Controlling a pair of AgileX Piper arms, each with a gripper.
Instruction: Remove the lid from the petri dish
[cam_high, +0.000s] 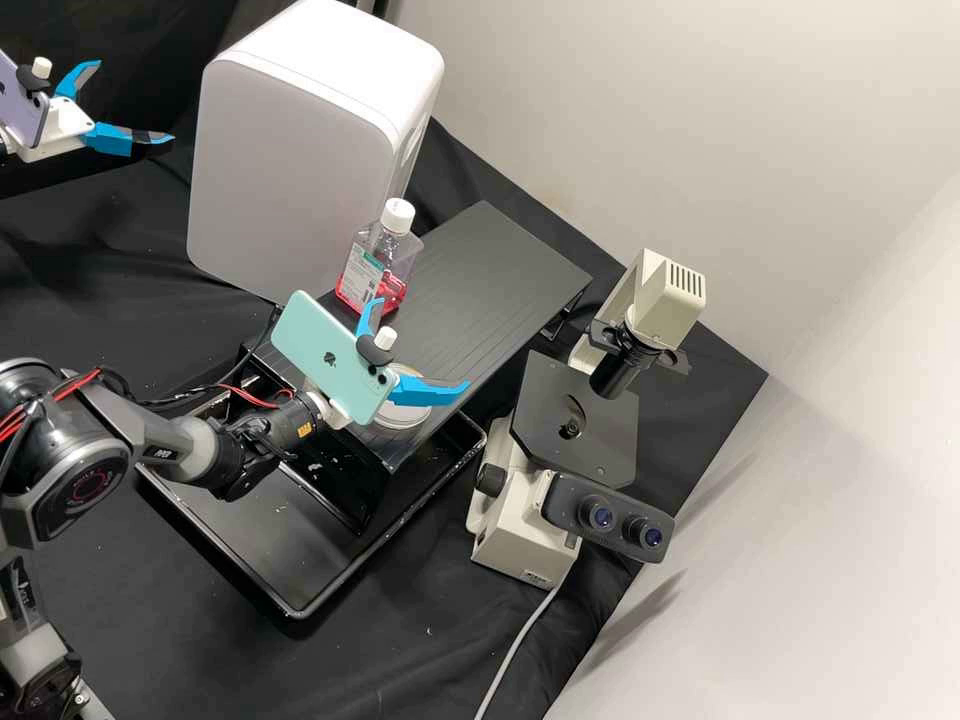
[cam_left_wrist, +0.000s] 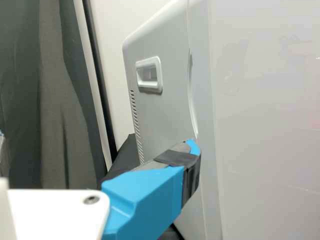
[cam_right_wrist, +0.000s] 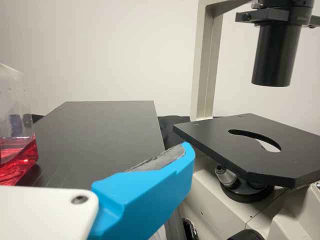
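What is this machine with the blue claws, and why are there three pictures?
It is a robot with two arms. Each arm ends in a gripper, a claw with two blue fingers. The big picture comes from a camera looking down on the bench. The other two come from small cameras on the arms' wrists, so each one shows its own blue finger up close. The left gripper hangs open by the white box. The right gripper is open over a small round dish, which sits on a black platform. A flask of red liquid stands there too. Next to the platform is a microscope. Neither gripper holds anything.
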